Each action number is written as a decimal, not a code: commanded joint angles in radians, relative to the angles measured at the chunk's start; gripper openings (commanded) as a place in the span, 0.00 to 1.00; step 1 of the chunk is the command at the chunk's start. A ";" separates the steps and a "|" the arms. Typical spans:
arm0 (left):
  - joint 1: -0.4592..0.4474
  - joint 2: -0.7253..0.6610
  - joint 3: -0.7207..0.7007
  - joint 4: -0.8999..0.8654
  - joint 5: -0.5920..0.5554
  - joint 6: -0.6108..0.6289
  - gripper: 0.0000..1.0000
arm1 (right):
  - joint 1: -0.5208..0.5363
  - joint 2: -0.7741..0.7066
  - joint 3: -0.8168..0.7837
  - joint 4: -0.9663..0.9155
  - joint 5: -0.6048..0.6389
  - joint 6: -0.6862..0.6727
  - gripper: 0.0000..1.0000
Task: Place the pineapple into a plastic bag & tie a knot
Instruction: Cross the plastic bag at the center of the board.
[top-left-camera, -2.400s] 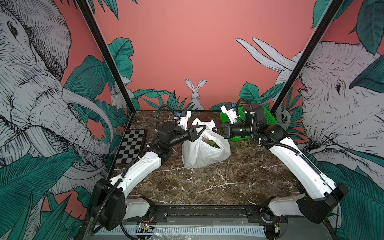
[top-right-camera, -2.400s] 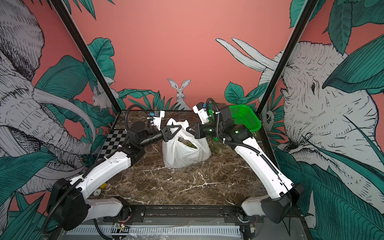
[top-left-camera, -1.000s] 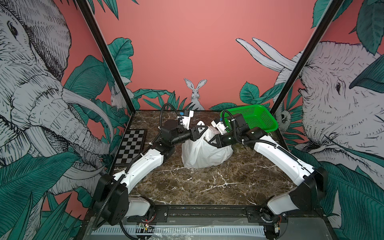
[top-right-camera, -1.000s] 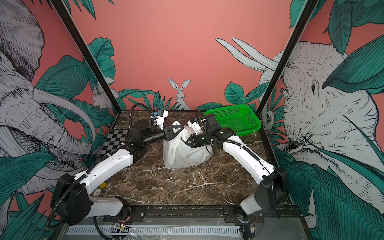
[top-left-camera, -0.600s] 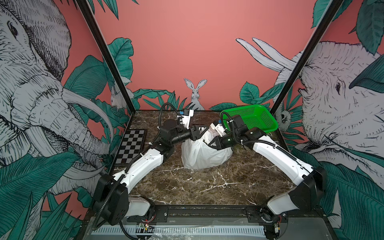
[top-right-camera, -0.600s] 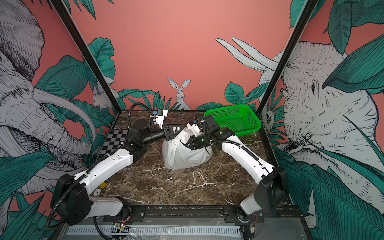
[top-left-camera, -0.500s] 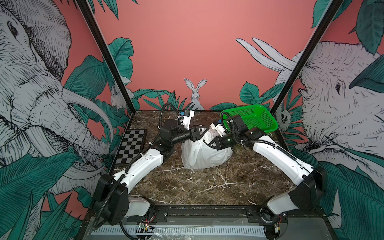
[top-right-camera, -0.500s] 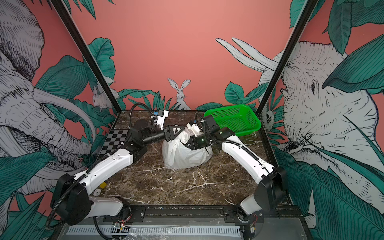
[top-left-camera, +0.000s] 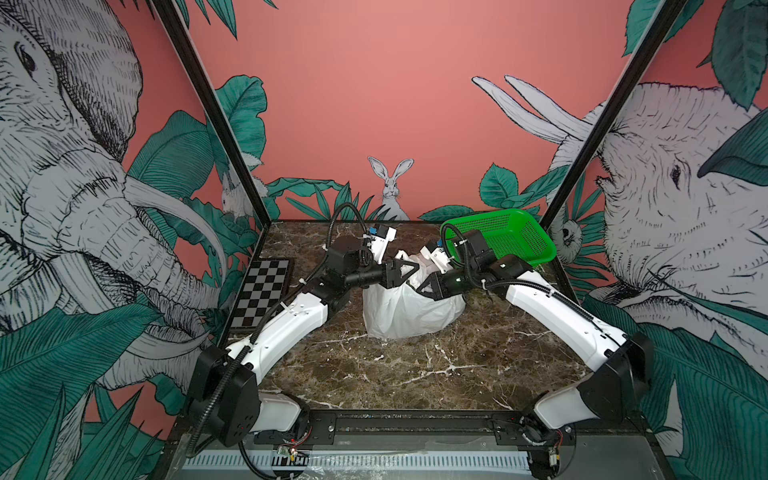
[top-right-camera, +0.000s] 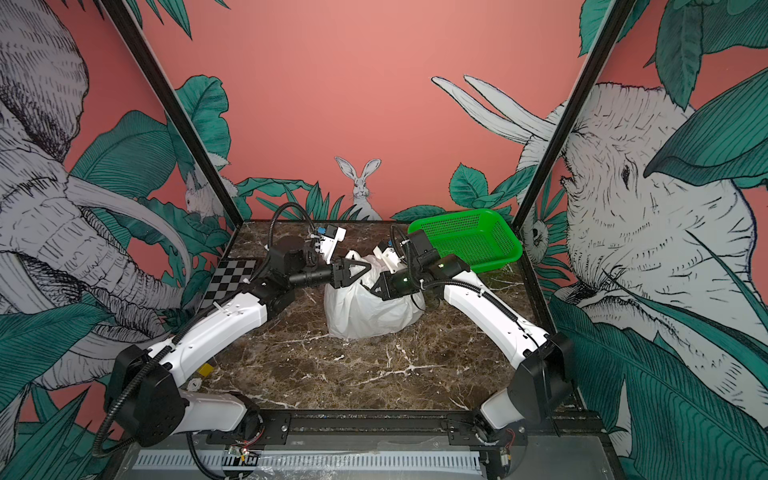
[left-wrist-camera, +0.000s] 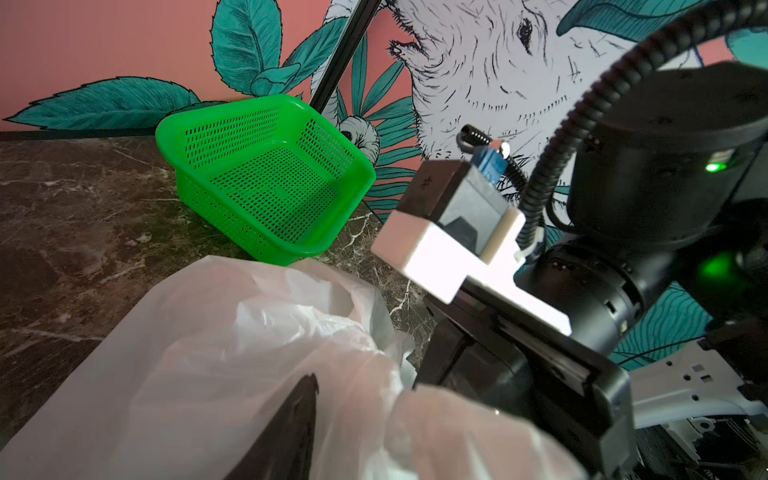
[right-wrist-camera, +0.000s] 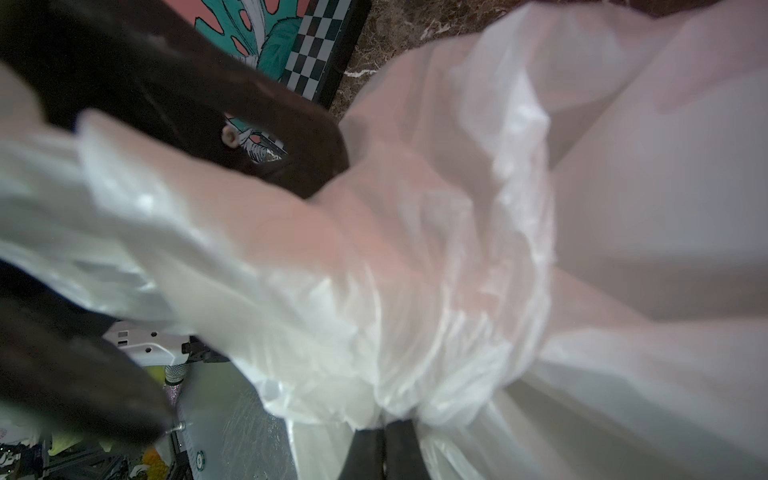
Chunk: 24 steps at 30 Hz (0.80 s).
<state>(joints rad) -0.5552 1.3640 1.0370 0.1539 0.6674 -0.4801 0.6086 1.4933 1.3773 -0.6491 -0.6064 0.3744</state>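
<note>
A robot lab test cell: two white arms (top-left-camera: 291, 324) mounted on a black rail (top-left-camera: 415, 424) before a marble-patterned desk (top-left-camera: 415, 374), boxed in by black frame posts (top-left-camera: 216, 120) and printed jungle murals (top-left-camera: 83, 166), with a checkerboard calibration board (top-left-camera: 262, 291) at one side.

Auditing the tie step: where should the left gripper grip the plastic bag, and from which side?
Probably the gathered plastic at the plastic bag's top, from the robot's left: the body is slack and bulging, and the right gripper is shut on the opposite side.

one plastic bag (top-left-camera: 399, 309), one green basket (top-left-camera: 513, 239), one checkerboard (top-left-camera: 262, 286)
</note>
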 joint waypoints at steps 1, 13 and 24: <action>0.001 0.023 0.050 -0.021 0.041 0.021 0.44 | 0.005 0.004 0.021 -0.002 -0.012 -0.007 0.00; -0.008 0.012 0.101 -0.121 0.020 0.116 0.00 | -0.005 -0.060 0.023 -0.054 0.023 0.022 0.34; -0.059 -0.135 0.047 -0.006 -0.283 0.303 0.00 | -0.044 -0.326 -0.206 0.383 0.060 0.807 0.77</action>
<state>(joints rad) -0.6060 1.2507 1.1027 0.0765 0.4637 -0.2474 0.5552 1.1469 1.2510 -0.4747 -0.5797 0.8673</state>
